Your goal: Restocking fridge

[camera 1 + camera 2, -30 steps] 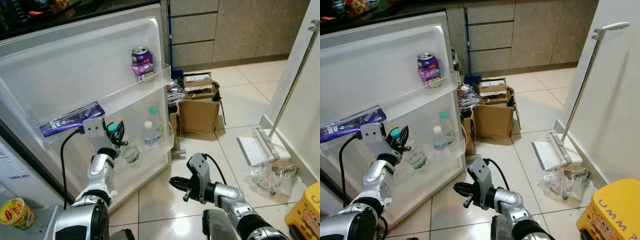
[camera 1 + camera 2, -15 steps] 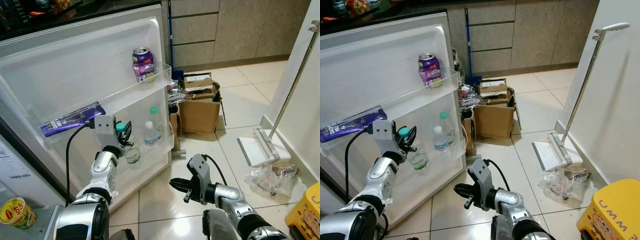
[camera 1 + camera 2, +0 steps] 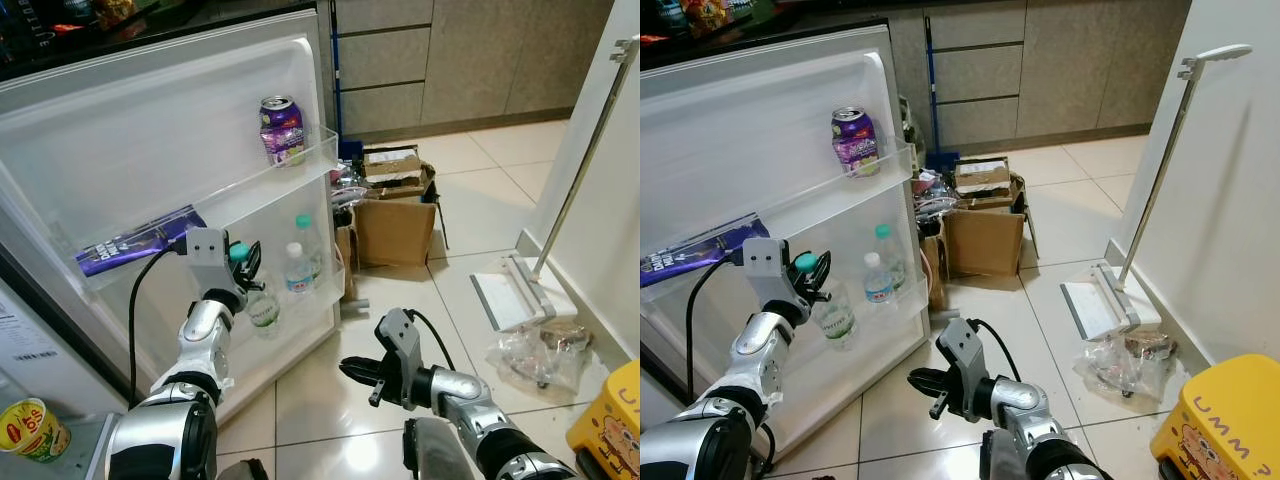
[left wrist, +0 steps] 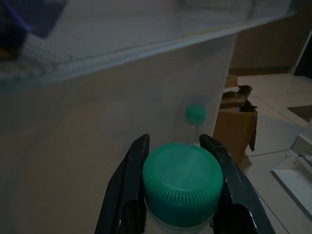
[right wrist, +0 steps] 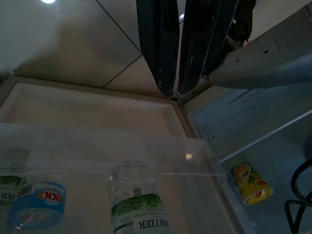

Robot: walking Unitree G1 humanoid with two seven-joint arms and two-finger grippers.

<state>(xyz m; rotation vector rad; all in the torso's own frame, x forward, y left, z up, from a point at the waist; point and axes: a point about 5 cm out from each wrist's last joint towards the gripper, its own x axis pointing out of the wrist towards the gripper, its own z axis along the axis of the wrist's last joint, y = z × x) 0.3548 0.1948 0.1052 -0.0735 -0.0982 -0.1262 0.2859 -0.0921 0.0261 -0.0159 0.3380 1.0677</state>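
A clear water bottle [image 3: 263, 308] with a green cap [image 4: 183, 176] stands in the lower door shelf [image 3: 300, 325] of the open fridge door [image 3: 150, 130]. My left gripper [image 3: 243, 262] is shut on the bottle's neck, its fingers [image 4: 132, 175] hugging both sides of the cap. Two more bottles [image 3: 298, 272] stand in the same shelf to the right. My right gripper [image 3: 350, 368] hovers low over the tiled floor in front of the door, its fingers [image 5: 165, 44] pressed together and holding nothing.
A purple can [image 3: 282, 130] stands in the upper door shelf, and a purple packet [image 3: 140, 240] lies in the same one. Cardboard boxes [image 3: 397, 215], a dustpan with a long handle [image 3: 520, 290], a plastic bag [image 3: 535, 350] and a yellow box [image 3: 610, 415] sit on the floor to the right.
My left gripper has moved the top of the bottle slightly to the right in the lower shelf. The right gripper has stayed in place.
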